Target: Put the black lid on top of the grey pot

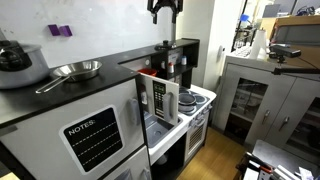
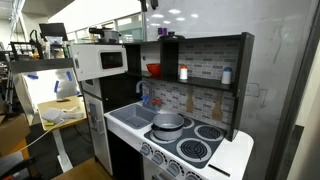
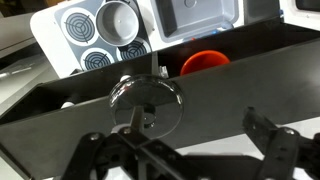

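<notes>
Hanging high above the toy kitchen, gripper (image 1: 165, 10) has its jaws spread and grasps nothing. The wrist view confirms this: gripper (image 3: 180, 138) fingers (image 3: 97, 148) stand well apart at the bottom edge with only air between them.

Black lid (image 3: 145, 100): lies flat, knob up, on the top of the black shelf (image 3: 250, 90), directly below the gripper and apart from it. The wrist view shows it clearly; in both exterior views it is small but can be made out.

Grey pot (image 3: 117, 18): on a stove burner, uncovered, well below the shelf and well apart from the lid. An exterior view shows the pot (image 2: 168, 122) at the front of the stove, just beside the sink (image 2: 128, 118).

Red bowl (image 3: 205, 62): inside the shelf, under the level of the lid.

Frying pan (image 1: 75, 70): on the dark counter, seen in that exterior view alone.
</notes>
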Robot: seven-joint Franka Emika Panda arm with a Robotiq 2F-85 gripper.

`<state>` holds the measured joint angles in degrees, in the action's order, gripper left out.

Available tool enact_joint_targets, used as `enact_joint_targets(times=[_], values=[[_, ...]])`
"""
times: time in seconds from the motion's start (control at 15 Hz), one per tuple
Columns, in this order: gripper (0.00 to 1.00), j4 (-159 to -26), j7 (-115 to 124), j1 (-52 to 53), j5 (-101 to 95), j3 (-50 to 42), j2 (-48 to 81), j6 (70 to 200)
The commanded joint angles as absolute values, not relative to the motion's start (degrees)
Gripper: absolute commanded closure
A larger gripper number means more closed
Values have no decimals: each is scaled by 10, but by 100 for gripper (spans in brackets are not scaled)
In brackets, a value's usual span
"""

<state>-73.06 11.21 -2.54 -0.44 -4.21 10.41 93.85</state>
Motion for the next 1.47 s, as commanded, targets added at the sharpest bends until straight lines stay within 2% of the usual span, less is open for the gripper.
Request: enact_joint_targets(times=[0.0,1.2,1.4], values=[[0,-663,94,-40,19,-46,149,901],[0,-533,79,-83,61,-53,274,850],[0,-563,91,-78,50,-55,261,876]])
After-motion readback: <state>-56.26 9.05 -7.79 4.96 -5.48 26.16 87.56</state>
